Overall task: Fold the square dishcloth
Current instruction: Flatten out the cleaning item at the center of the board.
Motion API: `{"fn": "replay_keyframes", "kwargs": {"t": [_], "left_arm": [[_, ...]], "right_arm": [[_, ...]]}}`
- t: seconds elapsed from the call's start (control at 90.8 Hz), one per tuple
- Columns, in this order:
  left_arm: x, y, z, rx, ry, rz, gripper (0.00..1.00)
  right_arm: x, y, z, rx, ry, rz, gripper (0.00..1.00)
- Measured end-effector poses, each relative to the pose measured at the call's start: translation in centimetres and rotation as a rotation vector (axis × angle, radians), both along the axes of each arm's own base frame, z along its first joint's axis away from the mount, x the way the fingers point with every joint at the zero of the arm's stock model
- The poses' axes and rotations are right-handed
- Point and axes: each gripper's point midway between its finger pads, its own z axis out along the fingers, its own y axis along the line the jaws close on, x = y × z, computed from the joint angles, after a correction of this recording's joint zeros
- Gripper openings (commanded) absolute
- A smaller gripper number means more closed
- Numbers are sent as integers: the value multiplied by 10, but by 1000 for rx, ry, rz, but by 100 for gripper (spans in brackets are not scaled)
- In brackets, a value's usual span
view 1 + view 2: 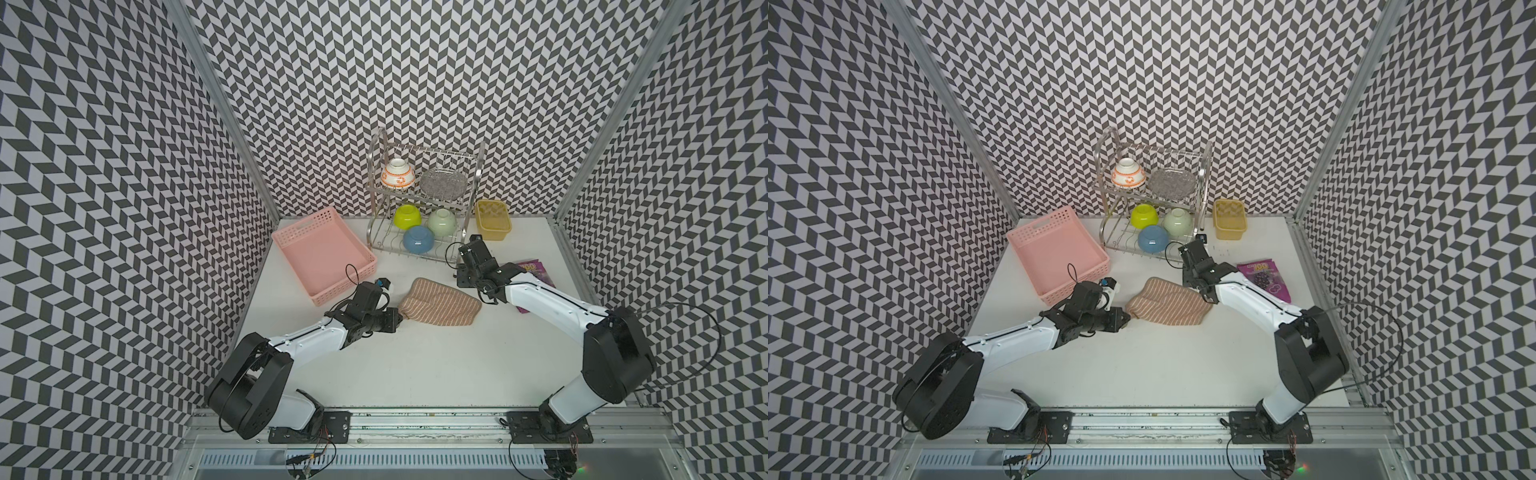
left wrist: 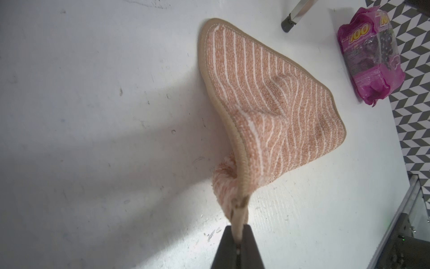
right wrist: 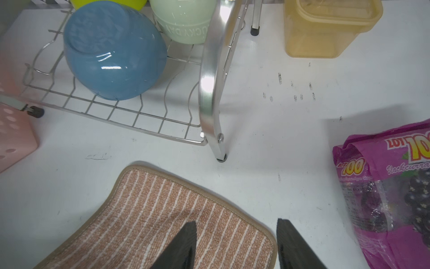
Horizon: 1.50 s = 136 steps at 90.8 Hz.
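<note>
The square dishcloth (image 1: pixel 440 305) (image 1: pixel 1167 303), orange with white stripes and a beige border, lies folded over on the white table (image 1: pixel 415 365) in both top views. My left gripper (image 1: pixel 400 320) (image 2: pixel 237 235) sits at its left end, shut on a pinched-up corner of the dishcloth (image 2: pixel 267 97), which rises slightly from the table there. My right gripper (image 1: pixel 458 277) (image 3: pixel 236 221) hovers over the cloth's far right corner (image 3: pixel 151 209), jaws open, one finger (image 3: pixel 186 240) above the fabric and the other beyond its edge. It holds nothing.
A pink basket (image 1: pixel 324 253) stands at the back left. A metal dish rack (image 1: pixel 376 232) with several bowls stands just behind the cloth, its foot (image 3: pixel 220 159) near my right gripper. A yellow container (image 1: pixel 492 219) and a purple snack bag (image 1: pixel 536 270) lie at the right.
</note>
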Motion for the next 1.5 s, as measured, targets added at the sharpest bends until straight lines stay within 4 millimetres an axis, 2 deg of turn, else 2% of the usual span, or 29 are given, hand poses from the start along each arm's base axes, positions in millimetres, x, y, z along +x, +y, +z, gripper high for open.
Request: {"fn": "replay_keyframes", "kwargs": {"t": [0.033, 0.077, 0.154, 0.253, 0.341, 0.485, 0.551, 0.617, 0.683, 0.76, 0.925, 1.057, 1.245, 1.344, 1.498], "left_arm": [[-1, 1, 1, -4, 1, 5, 58], [-4, 3, 2, -5, 2, 11, 71], [-7, 9, 8, -4, -5, 30, 80], [-5, 17, 27, 0, -59, 65, 81], [6, 22, 48, 9, -119, 108, 81], [42, 16, 83, 27, -222, 161, 75], [62, 9, 93, 43, -259, 167, 74], [85, -1, 94, 71, -284, 168, 72], [108, -10, 85, 112, -296, 161, 71], [129, -18, 65, 175, -293, 147, 70], [159, -31, 21, 287, -270, 106, 67], [169, -36, -7, 338, -251, 70, 65], [176, -43, -31, 375, -237, 31, 56], [178, -46, -41, 380, -230, 11, 53], [176, -54, -40, 367, -235, -7, 45]], "right_arm": [[-1, -1, -2, 10, 4, 1, 57], [-4, -3, -8, 15, 15, -3, 57], [-11, -13, -24, 24, 50, -21, 55], [-22, -29, -47, 40, 105, -52, 54], [-31, -41, -59, 59, 135, -81, 53], [-33, -46, -56, 111, 110, -105, 52], [-33, -46, -51, 140, 85, -108, 52], [-34, -46, -46, 165, 61, -110, 52], [-35, -46, -43, 181, 45, -112, 52], [-37, -47, -41, 196, 33, -116, 51], [-39, -47, -42, 215, 21, -114, 48], [-40, -47, -44, 221, 20, -112, 47], [-42, -47, -47, 222, 28, -110, 47], [-41, -45, -46, 229, 23, -106, 47], [-40, -44, -45, 239, 14, -103, 47]]}}
